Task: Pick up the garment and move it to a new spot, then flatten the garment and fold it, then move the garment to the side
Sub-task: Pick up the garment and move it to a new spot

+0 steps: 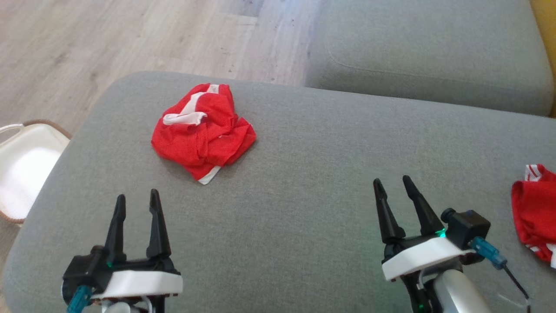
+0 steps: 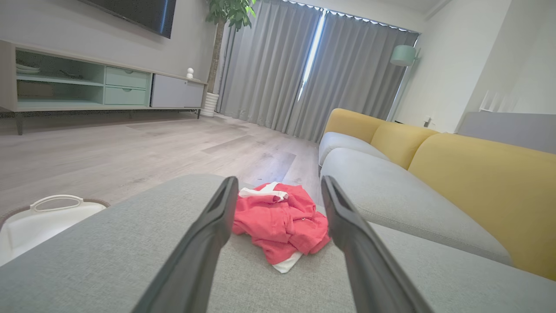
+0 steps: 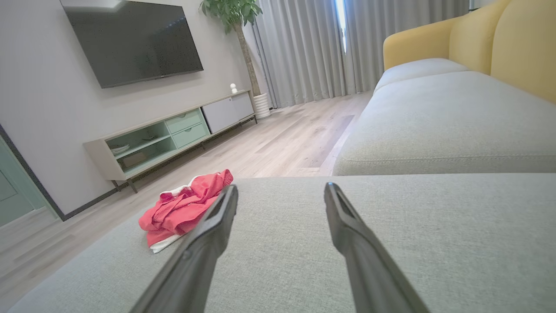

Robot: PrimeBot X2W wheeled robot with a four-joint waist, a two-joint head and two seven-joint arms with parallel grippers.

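Jaws open, empty on left gripper (image 1: 137, 195) and right gripper (image 1: 392, 180), at near edge of cushion (image 1: 304, 217). Red garment (image 1: 203, 130) crumpled toward far-left corner. Pickup step pending: reach forward, pinch cloth.

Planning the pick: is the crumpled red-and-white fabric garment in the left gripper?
No, the crumpled red-and-white garment lies loose on the grey cushion, ahead of the open left gripper.
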